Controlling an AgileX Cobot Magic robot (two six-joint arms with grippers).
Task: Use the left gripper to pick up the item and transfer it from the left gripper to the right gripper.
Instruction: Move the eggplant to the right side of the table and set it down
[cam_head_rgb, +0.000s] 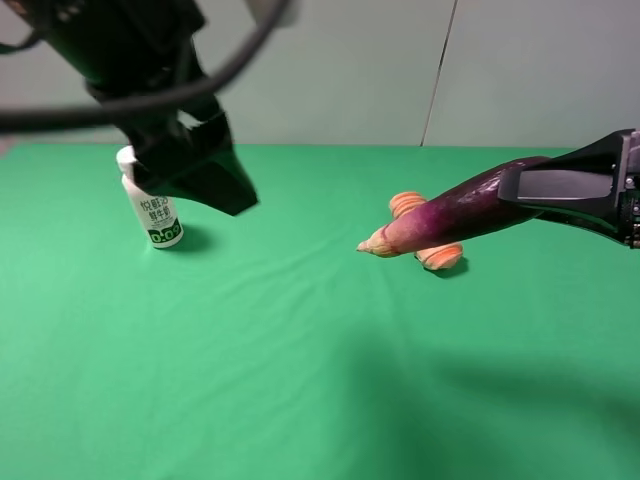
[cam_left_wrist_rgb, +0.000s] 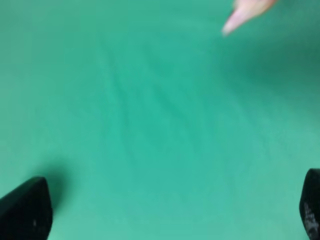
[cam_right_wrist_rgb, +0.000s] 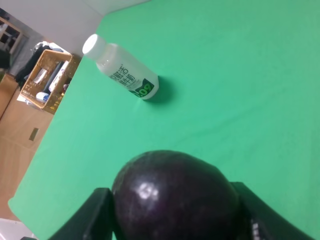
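Green cloth covers the tabletop (cam_head_rgb: 300, 380) in all three views. Toward its right edge the right gripper (cam_head_rgb: 530, 190) holds the eggplant (cam_head_rgb: 450, 215) in the air, its dark fingers closed on the thick purple end and the pale pointed tip aimed toward the tabletop's middle. The right wrist view shows that grip close up: the rounded purple end (cam_right_wrist_rgb: 175, 195) sits wedged between the two black fingers (cam_right_wrist_rgb: 95, 215). The rest of the eggplant is hidden behind it there.

Just behind the eggplant, an orange ridged object (cam_head_rgb: 440, 257) lies on the cloth. The eggplant crosses in front of it, so only its two ends show, and only in the high view.

Above the far left corner hangs the left gripper (cam_head_rgb: 235, 200), dark and partly out of frame, with a blurred black cable across it. Its own wrist view is blurred. It shows the fingers (cam_left_wrist_rgb: 25, 212) set wide apart at the frame's corners with nothing between them, bare cloth below, and the eggplant's pink tip (cam_left_wrist_rgb: 245, 12) at the frame's edge.

A white bottle (cam_head_rgb: 155, 215) with a green label stands at that far left corner, partly covered by the left gripper. The right wrist view shows the whole bottle (cam_right_wrist_rgb: 122, 75), and off the tabletop beyond it a wicker basket (cam_right_wrist_rgb: 47, 75).

In all there is one eggplant, one bottle, one orange object and two grippers.
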